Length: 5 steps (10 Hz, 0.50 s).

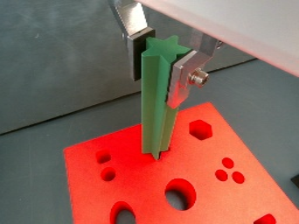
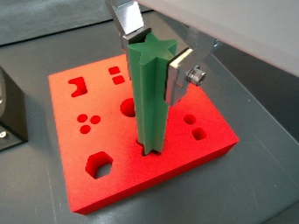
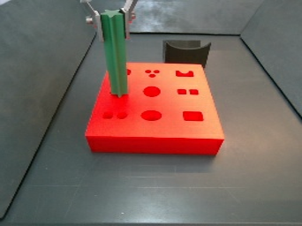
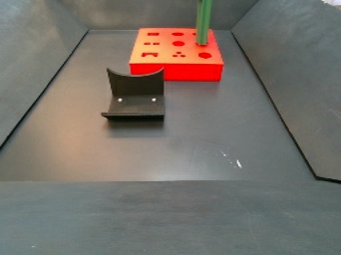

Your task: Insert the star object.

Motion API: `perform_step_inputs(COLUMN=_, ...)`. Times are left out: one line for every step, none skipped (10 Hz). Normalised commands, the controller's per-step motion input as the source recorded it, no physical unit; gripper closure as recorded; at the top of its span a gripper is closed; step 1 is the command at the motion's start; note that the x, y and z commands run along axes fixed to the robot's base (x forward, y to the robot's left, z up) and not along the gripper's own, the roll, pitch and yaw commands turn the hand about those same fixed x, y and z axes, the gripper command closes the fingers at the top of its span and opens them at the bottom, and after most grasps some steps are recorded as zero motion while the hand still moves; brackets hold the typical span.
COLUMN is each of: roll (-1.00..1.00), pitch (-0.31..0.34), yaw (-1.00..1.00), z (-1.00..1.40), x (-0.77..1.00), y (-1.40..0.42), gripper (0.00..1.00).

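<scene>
Presently catalogued: long, slim, matte green star object (image 2: 152, 92) with ridged sides, upright, its lower end meeting the top face of the red rectangular foam block (image 3: 156, 110) with shaped holes. Two-finger gripper (image 1: 160, 61), above the block, clamps the bar's upper end between silver fingers (image 2: 179, 74). Dark L-shaped fixture (image 4: 134, 96) stands on the grey floor, well apart.
</scene>
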Motion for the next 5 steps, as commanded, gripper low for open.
perform_step_inputs(roll=0.0, pitch=0.0, yaw=-0.23, z=-0.14, x=0.0, y=0.0, gripper=1.0)
perform_step_inputs(roll=0.0, pitch=0.0, yaw=-0.21, z=-0.12, x=0.01, y=0.0, gripper=1.0)
perform_step_inputs(roll=0.0, pitch=0.0, yaw=-0.17, z=-0.1, x=0.04, y=0.02, gripper=1.0)
perform_step_inputs(roll=0.0, pitch=0.0, yaw=0.0, z=-0.14, x=0.01, y=0.13, gripper=1.0)
perform_step_inputs(roll=0.0, pitch=0.0, yaw=0.04, z=-0.12, x=0.0, y=0.07, gripper=1.0)
